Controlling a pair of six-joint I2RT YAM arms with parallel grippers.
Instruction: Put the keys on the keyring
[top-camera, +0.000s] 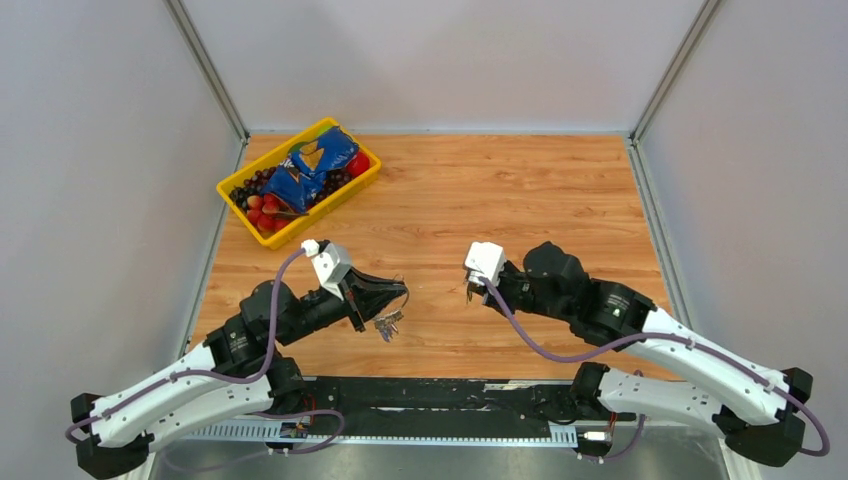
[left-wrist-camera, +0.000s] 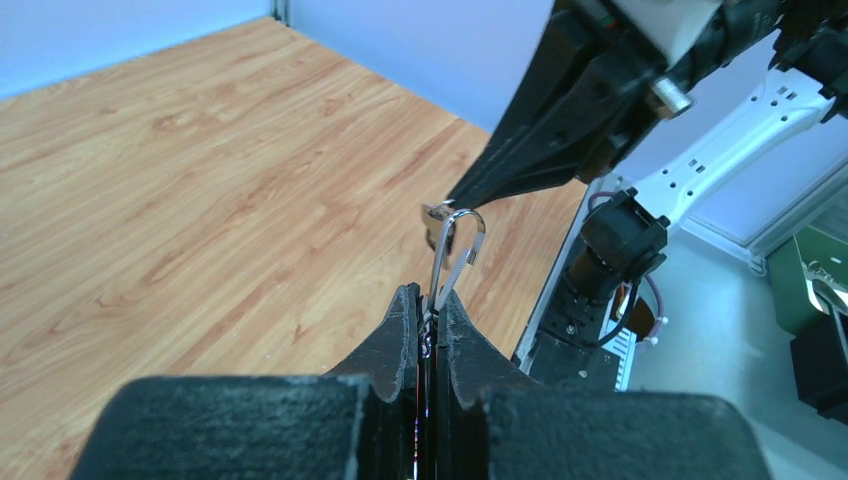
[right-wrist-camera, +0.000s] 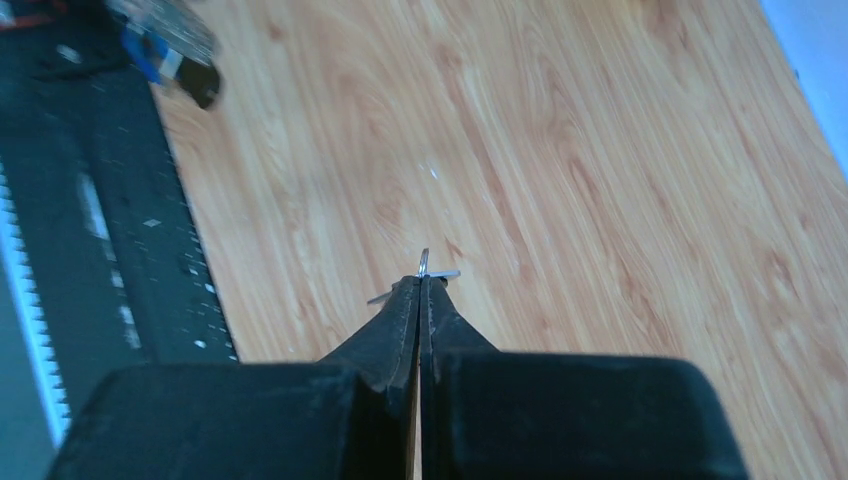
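The wooden table (top-camera: 560, 200) is the biggest thing before me: smooth orange-brown planks with pale walls close on three sides and open board through the middle and right of the top view. At its upper left a yellow plastic bin (top-camera: 236, 196) holds red and dark fruit under a crumpled blue bag (top-camera: 310, 165).

My left pincer (top-camera: 400, 290) sits left of centre, and its black fingers (left-wrist-camera: 405, 330) are pressed narrow on the keyring (left-wrist-camera: 455, 250). This is a thin, bright wire loop, long and rounded at the top, standing up out of the tips. The keys (top-camera: 388, 322) bunch just below that pincer. From the right wrist they blur in the upper left corner, silver with a blue tag and a black head (right-wrist-camera: 165, 50).

My right pincer (top-camera: 470, 290), right of centre, is squeezed tight on a loose key (right-wrist-camera: 425, 268), a flat silver sliver seen edge-on. From above, bare wood shows between the two tips.
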